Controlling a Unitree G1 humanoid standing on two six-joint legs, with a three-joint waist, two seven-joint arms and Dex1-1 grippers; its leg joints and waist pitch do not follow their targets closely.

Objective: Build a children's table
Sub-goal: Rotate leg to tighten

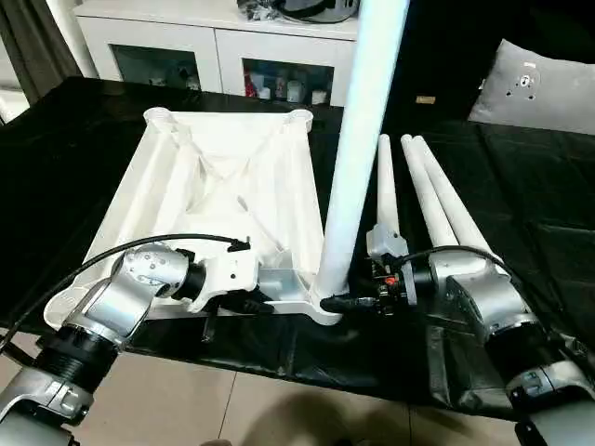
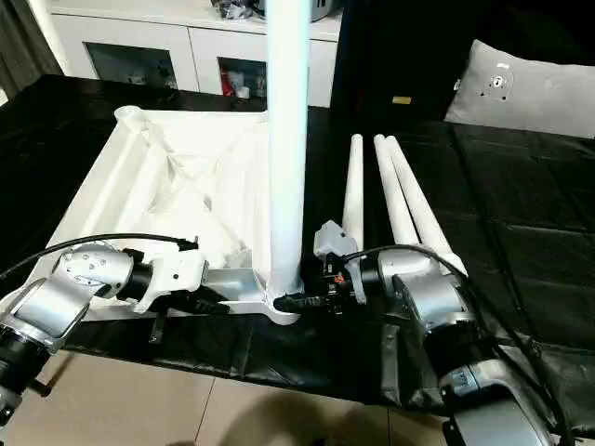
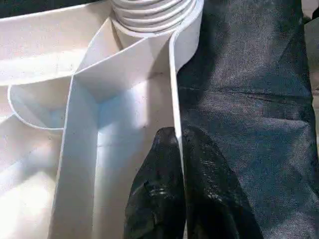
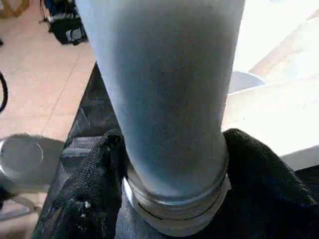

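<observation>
Left pincer (image 3: 174, 164) clamped on tabletop (image 1: 223, 186) near rim; right pincer (image 4: 169, 169) gripping upright leg (image 1: 358, 149) base at near-right socket

Both silver arms reach in toward each other, low and bent at the elbows. The left gripper (image 3: 180, 189) points sideways, its two black fingers (image 3: 154, 194) pinched onto a thin white wall. The right gripper (image 4: 172, 169) points the other way, one finger on each side of a standing leg, maybe touching it.
</observation>
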